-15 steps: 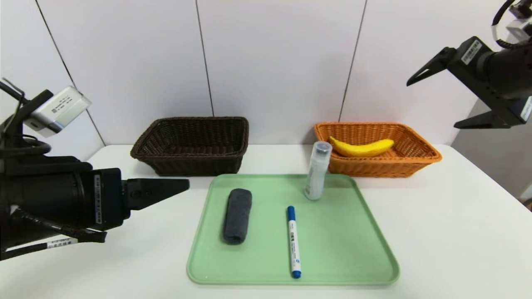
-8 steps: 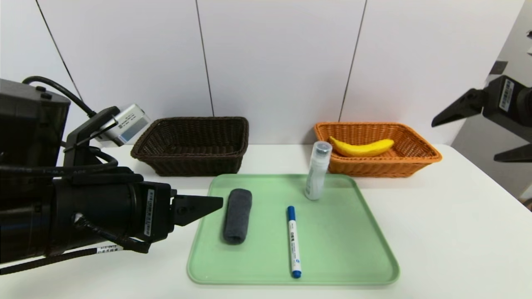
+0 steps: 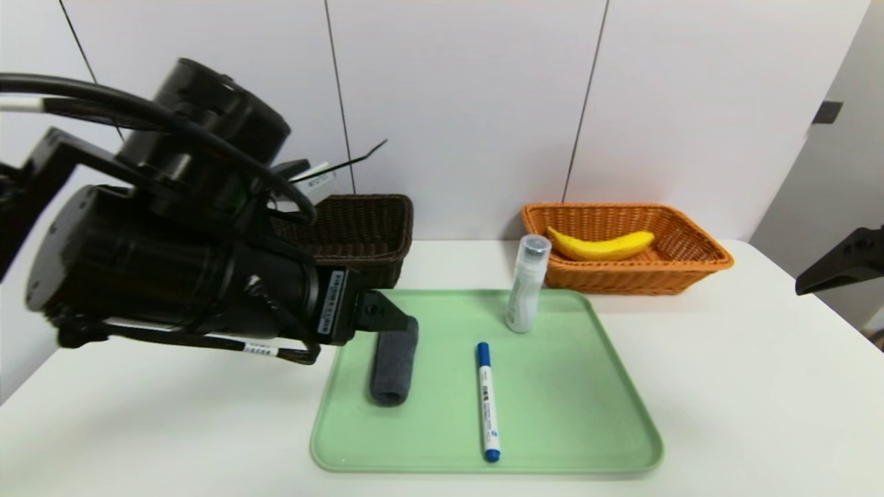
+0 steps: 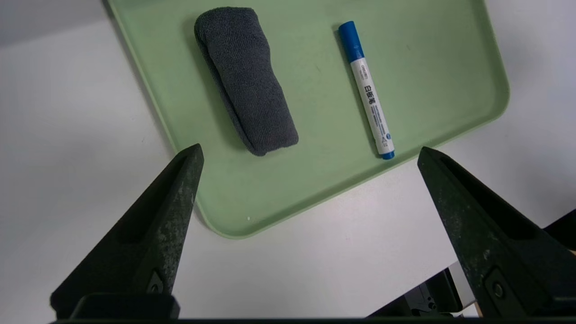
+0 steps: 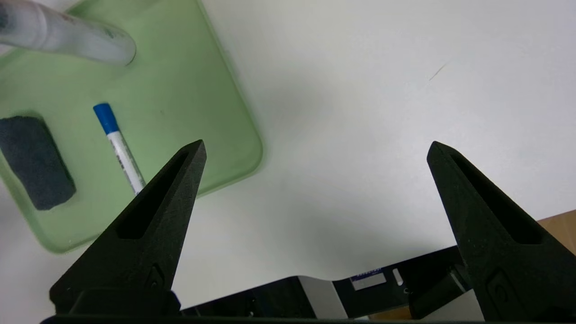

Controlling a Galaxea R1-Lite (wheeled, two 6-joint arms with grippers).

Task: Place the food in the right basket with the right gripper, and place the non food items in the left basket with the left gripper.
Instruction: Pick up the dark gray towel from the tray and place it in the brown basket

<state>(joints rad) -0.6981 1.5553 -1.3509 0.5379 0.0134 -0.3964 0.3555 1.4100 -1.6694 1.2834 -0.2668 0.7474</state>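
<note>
The yellow banana [image 3: 601, 245] lies inside the orange basket [image 3: 690, 266] at the back right. On the green tray [image 3: 566, 386] lie the rolled grey cloth [image 3: 394, 366] and the blue-capped white marker [image 3: 487, 404]. The slim bottle [image 3: 527, 284] stands upright at the tray's back edge. My left gripper [image 3: 395, 320] hangs open and empty above the tray's near left corner. In the left wrist view the cloth [image 4: 247, 81] and marker [image 4: 366, 90] lie beyond the open left gripper [image 4: 310, 150]. The right gripper [image 5: 316, 144] is open and empty over bare table right of the tray.
The dark brown basket [image 3: 373, 228] stands at the back left, partly hidden behind my left arm. Only one finger of the right gripper [image 3: 839, 262] shows at the head view's right edge. White table surrounds the tray, with a wall close behind the baskets.
The left arm has swung down and to the right, from beside the tray to over its near left corner. The right arm has dropped and drawn back toward the right edge.
</note>
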